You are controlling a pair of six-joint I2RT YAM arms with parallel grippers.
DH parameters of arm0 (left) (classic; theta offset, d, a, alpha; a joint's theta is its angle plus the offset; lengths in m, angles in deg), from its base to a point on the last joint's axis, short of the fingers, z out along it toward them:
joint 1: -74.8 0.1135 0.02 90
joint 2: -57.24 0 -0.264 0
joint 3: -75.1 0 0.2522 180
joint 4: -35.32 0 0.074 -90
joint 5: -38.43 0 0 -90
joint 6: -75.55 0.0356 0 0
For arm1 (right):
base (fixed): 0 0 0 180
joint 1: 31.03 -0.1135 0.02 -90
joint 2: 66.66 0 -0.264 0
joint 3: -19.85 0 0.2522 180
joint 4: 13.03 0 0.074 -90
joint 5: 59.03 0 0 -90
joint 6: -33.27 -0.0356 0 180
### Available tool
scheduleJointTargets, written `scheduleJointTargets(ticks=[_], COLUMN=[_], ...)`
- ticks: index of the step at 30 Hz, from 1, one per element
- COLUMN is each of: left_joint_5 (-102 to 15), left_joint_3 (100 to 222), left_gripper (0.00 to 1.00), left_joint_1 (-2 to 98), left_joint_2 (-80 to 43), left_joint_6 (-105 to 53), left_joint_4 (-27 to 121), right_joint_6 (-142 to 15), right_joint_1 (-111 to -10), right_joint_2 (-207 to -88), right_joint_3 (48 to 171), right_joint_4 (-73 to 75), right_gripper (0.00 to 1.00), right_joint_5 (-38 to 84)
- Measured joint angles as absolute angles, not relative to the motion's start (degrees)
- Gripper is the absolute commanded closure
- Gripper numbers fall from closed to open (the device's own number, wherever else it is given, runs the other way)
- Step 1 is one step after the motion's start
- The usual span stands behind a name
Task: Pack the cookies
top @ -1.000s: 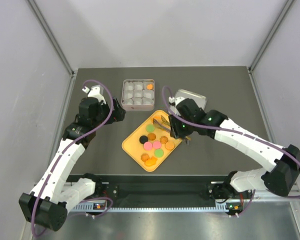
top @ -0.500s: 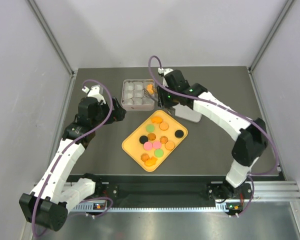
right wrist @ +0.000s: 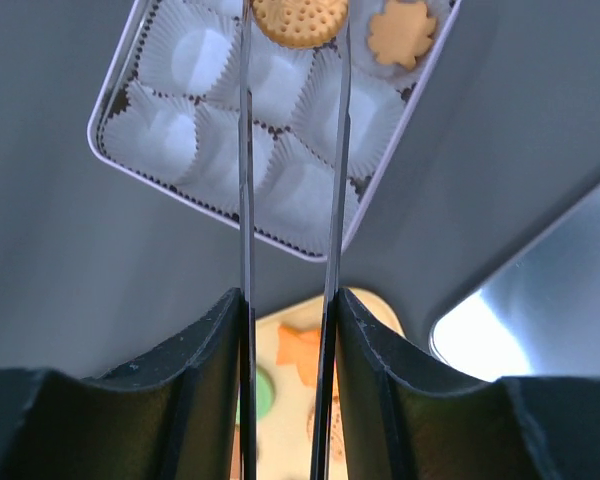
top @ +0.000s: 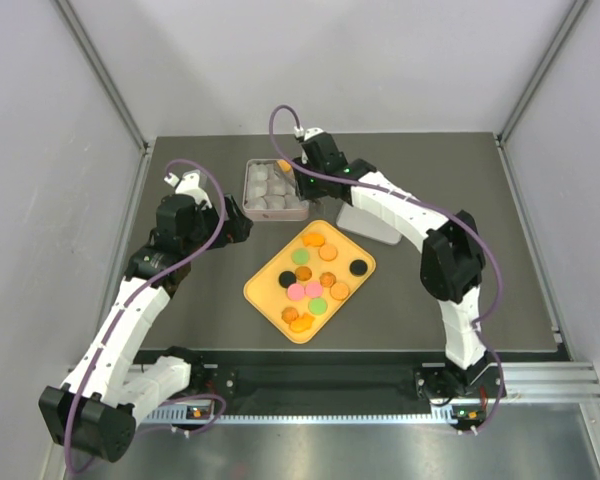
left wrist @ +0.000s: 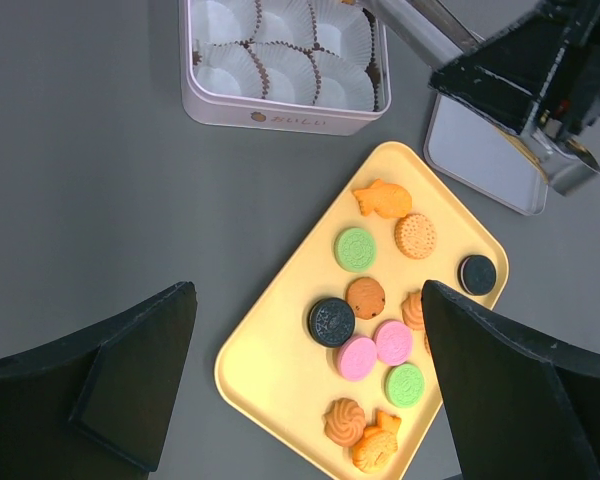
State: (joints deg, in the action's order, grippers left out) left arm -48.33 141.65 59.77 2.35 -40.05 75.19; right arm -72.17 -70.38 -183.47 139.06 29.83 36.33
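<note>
light: bright, even, from overhead | shadows: soft and faint beside tin [left wrist: 280, 115] and tray [left wrist: 270, 370] | glare: white sheen on lid [right wrist: 510, 330] | focus: top view sharp throughout — close foreground soft in both wrist views

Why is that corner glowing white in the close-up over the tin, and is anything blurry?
Right wrist view: the shiny tin lid reflects light as glare; the right gripper clamping the tongs looks soft. Left wrist view: cookies sharp, left gripper blurred.
</note>
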Motion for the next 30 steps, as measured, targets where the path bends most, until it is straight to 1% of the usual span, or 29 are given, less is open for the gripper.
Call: scheduleJointTargets(ticks=[7, 22, 25, 30], left_joint_5=[-47.9, -47.5, -47.5, -47.4], left_joint_3=[141.6, 141.6, 141.6, 141.6], left_gripper=[0.01, 0.01, 0.01, 0.01], left_joint_1=[59.9, 60.1, 60.1, 60.1], left_joint_2=[1.8, 1.6, 1.6, 1.6], left_joint_6=[-40.1, -40.1, -40.1, -40.1], left_joint_4=[75.1, 75.0, 75.0, 74.9], right_joint_6=[-72.3, -72.8, -72.9, -73.1], right_joint_1=[-70.4, -71.4, -71.4, -71.4], right_joint_2=[-188.4, -193.2, -193.8, -194.4], right_joint_3=[143.3, 145.5, 146.8, 148.3], right_joint_4=[28.6, 27.0, 26.8, 26.8], right_gripper=[0.66, 0.63, 0.59, 0.56], right_joint_5=[36.9, 38.5, 39.0, 39.2])
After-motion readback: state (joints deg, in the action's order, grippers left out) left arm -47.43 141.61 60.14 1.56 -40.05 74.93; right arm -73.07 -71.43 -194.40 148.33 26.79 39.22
